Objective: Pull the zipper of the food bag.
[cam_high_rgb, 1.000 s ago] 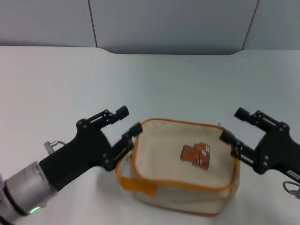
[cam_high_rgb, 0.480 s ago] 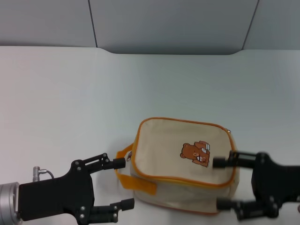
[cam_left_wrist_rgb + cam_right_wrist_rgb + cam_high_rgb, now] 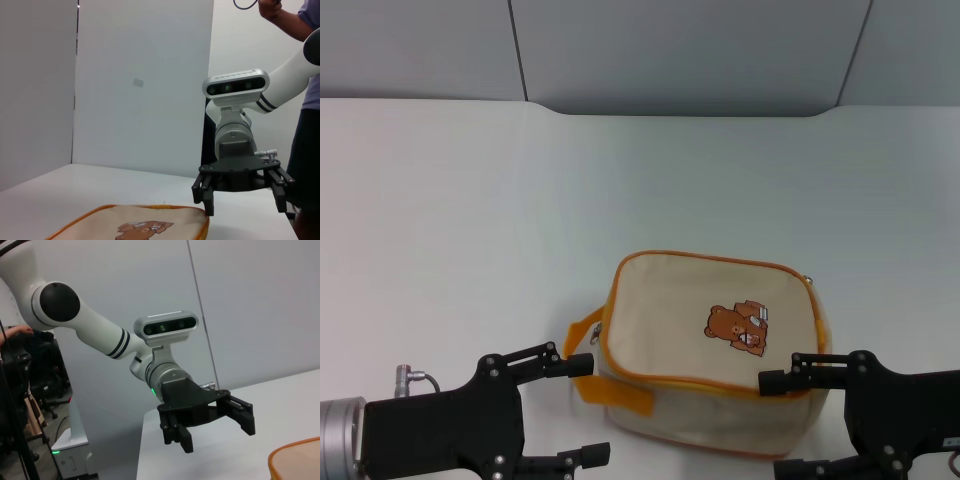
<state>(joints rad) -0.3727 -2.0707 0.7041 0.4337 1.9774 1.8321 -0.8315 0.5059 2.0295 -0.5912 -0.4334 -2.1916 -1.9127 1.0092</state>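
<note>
left gripper (image 3: 578, 410) low beside food bag (image 3: 710, 350), jaws wide | right gripper (image 3: 790, 425) same, jaws wide

Lighting as I read it: bright, even overhead light, soft shadow beneath the food bag (image 3: 712, 352) on the white table (image 3: 470, 210), no glare, head view mildly soft, wrist views sharper.

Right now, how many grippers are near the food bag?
2. The left gripper, open, sits off the food bag by its orange strap side; the right gripper, open, sits at the bag's opposite near corner.
</note>
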